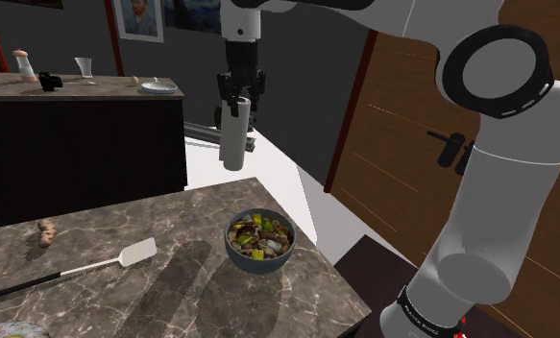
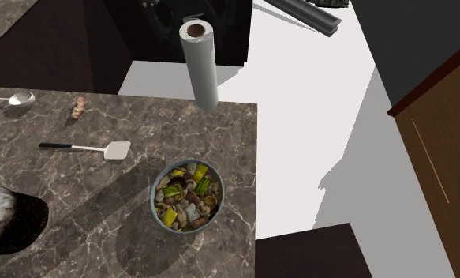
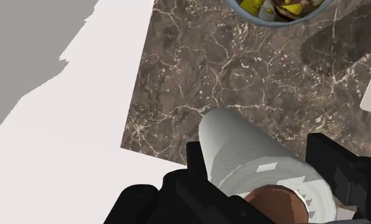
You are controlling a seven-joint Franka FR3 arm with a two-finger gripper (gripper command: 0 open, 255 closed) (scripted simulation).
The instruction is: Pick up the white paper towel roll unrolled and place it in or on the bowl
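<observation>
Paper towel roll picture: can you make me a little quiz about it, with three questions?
1. True or false: the paper towel roll already lies in the bowl.
2. What does the gripper clasp? A: a spoon. B: the paper towel roll. C: a cup.
3. Fill in: the spatula lies on the dark marbled ____.
Key: 1 false, the roll hangs upright in the air, apart from the bowl. 2 B. 3 counter.
</observation>
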